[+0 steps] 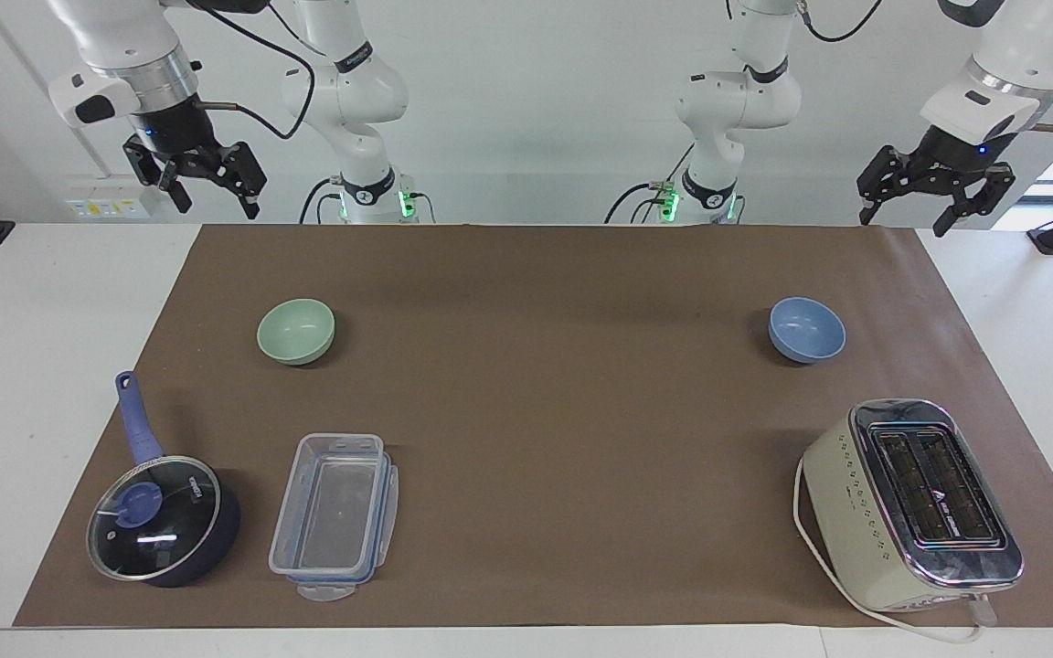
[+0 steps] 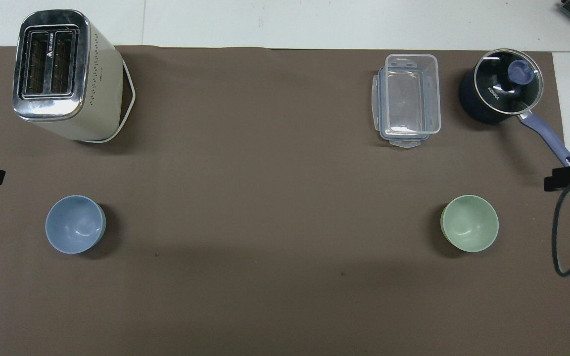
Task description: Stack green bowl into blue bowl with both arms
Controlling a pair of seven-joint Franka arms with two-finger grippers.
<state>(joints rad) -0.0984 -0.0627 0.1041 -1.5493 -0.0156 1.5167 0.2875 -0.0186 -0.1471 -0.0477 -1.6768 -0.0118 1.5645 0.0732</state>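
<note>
While both end effectors hang wide apart, toaster (image 1: 912, 503) flanks blue bowl (image 1: 806, 330); saucepan (image 1: 164, 516), container (image 1: 335, 507) flank green bowl (image 1: 296, 331).

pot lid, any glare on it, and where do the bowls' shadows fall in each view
Facing view: white glare streaks on the glass pot lid; the green bowl and blue bowl cast soft shadows toward the middle of the table. Overhead view: the lid glints again, and both bowls' shadows are faint and blurred at the edges.

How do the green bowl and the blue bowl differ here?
The green bowl is pale mint; the blue bowl is periwinkle. The green bowl sits toward the right arm's end of the table, the blue bowl toward the left arm's end. Both stand upright, empty, untouched, look alike in size and lie equally near the robots.
</note>
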